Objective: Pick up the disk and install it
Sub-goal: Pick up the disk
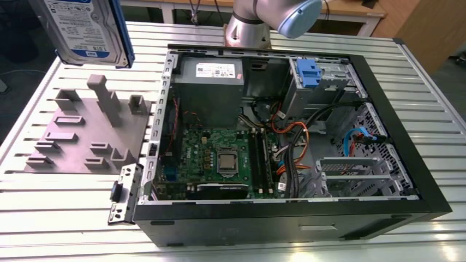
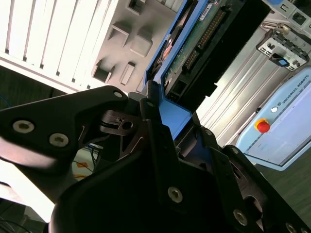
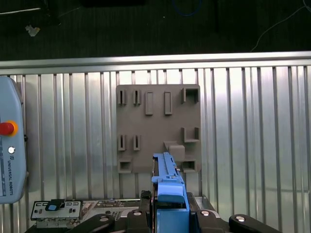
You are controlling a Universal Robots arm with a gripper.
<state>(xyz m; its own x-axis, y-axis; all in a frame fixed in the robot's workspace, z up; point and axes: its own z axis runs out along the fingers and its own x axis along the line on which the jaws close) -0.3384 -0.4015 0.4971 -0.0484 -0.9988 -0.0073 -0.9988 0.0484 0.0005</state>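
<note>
An open computer case [image 1: 276, 221] is set on the slatted metal desk [image 1: 58, 207], with a grey holder plate [image 1: 76, 131] laid just beside it.

Silver, blue-framed disk [image 1: 84, 30]; pale grey slatted table [image 1: 58, 218]

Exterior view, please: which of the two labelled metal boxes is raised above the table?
The disk, blue-framed, up over the grey plate; the power supply sits inside the case.

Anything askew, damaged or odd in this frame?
Nothing stands out. The claw grips the disk on edge, raised above the grey fixture plate. The open computer case lies flat on the slatted table, with nothing spilled or visibly broken.
</note>
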